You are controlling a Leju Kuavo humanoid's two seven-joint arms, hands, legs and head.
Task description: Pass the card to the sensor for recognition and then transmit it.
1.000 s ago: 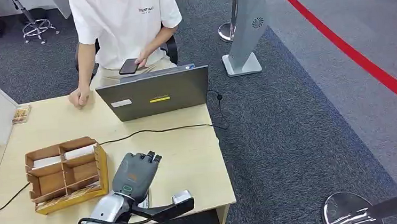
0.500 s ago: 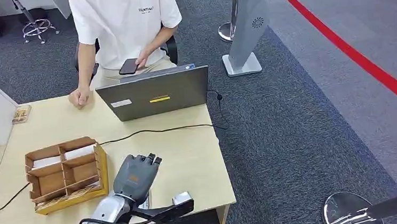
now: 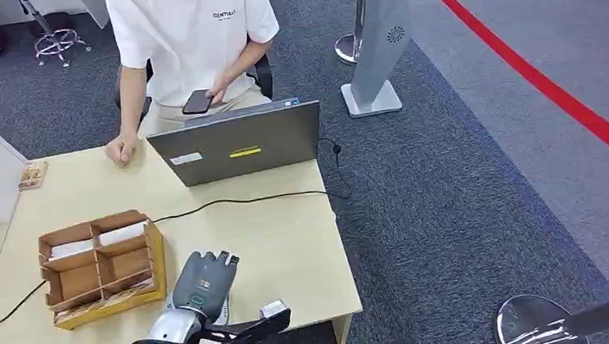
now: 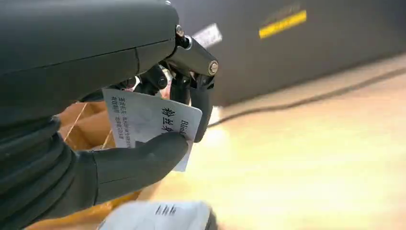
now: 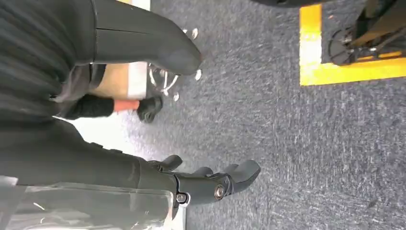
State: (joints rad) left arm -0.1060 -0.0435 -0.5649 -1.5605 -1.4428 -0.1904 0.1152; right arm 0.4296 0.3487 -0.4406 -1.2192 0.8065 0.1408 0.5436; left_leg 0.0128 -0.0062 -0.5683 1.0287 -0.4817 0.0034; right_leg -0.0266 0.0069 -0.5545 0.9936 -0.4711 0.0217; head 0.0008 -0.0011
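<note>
One card (image 4: pixel 148 122) is what I'm working with. Head view: my left hand (image 3: pixel 203 280) sits low at 6 o'clock on the desk (image 3: pixel 289 231), just beside the cardboard tray (image 3: pixel 99 266). Left wrist view: thumb and fingers pinch the card flat, over the desk. It looks thin, light, stiff and slick, so I'd hold by the edge. Right wrist view: my right hand (image 5: pixel 210 184) hangs over carpet, holding nothing, fingers loosely apart.

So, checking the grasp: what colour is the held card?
White with dark print, clearest in the left wrist view: card.
</note>
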